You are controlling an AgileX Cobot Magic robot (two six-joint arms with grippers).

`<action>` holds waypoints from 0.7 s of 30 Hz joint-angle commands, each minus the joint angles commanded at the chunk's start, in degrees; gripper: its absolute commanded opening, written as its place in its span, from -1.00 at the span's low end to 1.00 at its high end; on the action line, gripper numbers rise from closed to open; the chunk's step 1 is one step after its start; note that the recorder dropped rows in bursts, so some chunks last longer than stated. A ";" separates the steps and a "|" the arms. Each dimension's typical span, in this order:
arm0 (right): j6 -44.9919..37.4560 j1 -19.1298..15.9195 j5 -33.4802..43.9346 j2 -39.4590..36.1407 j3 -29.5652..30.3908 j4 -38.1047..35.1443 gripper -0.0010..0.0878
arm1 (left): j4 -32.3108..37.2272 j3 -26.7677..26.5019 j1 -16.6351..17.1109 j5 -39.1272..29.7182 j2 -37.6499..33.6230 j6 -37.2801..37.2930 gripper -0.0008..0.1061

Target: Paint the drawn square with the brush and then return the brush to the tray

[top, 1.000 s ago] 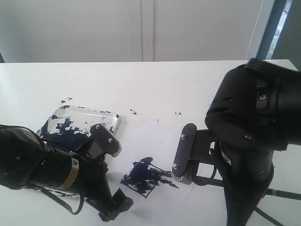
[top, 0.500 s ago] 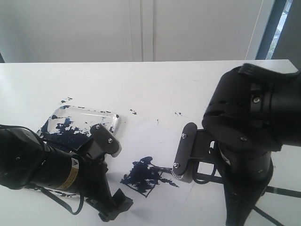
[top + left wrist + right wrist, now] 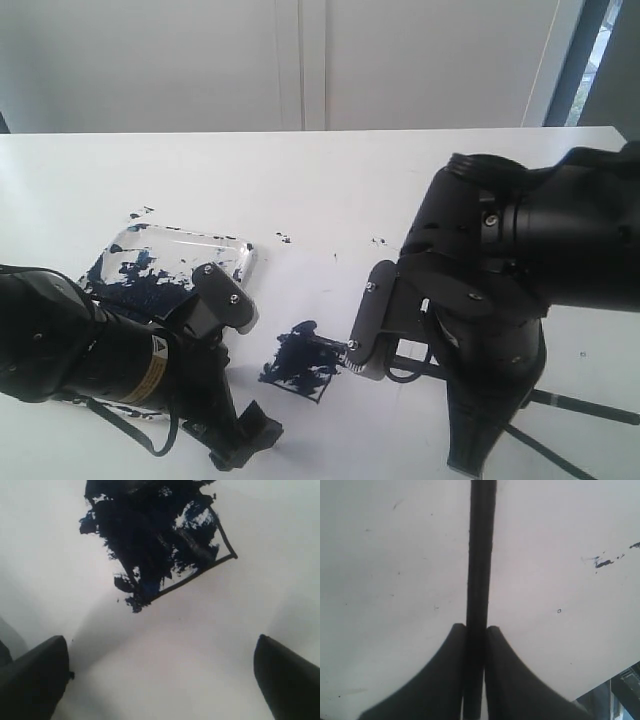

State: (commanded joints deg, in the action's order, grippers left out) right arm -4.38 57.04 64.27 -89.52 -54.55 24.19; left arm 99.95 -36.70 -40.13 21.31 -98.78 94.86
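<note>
Right gripper [image 3: 476, 628]: jaws nipped tight on the brush [image 3: 481, 555] handle, nothing else held. The brush tip lies on the drawn square [image 3: 300, 362], at the side nearest that gripper. Left gripper [image 3: 159, 647] hangs just beside the square, jaws wide apart and empty. The tray [image 3: 180, 238] sits near the square, on the left arm's side.

For the stroke, you should press lightly and sweep toward the bare patches inside the outline. Paint already strays past the outline, so you stop short of it.

You cannot judge bristle contact because it is too blurred. The left arm hides the tray's near side.
</note>
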 joint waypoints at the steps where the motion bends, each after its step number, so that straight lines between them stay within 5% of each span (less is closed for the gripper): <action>1: 0.00 0.00 0.23 0.00 0.00 0.00 -0.98 | 0.00 0.00 0.00 0.00 0.00 0.00 0.90; 11: 2.20 0.00 -2.06 0.00 -0.09 0.32 -0.98 | 0.00 0.00 0.00 0.11 0.00 0.01 0.90; 21: 1.98 0.00 5.69 4.71 -3.57 1.31 -0.98 | 0.00 0.00 0.00 -0.11 0.00 0.01 0.90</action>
State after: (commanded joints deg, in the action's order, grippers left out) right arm -2.40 57.04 69.96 -84.82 -58.12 25.50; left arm 99.95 -36.70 -40.13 21.20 -98.78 94.87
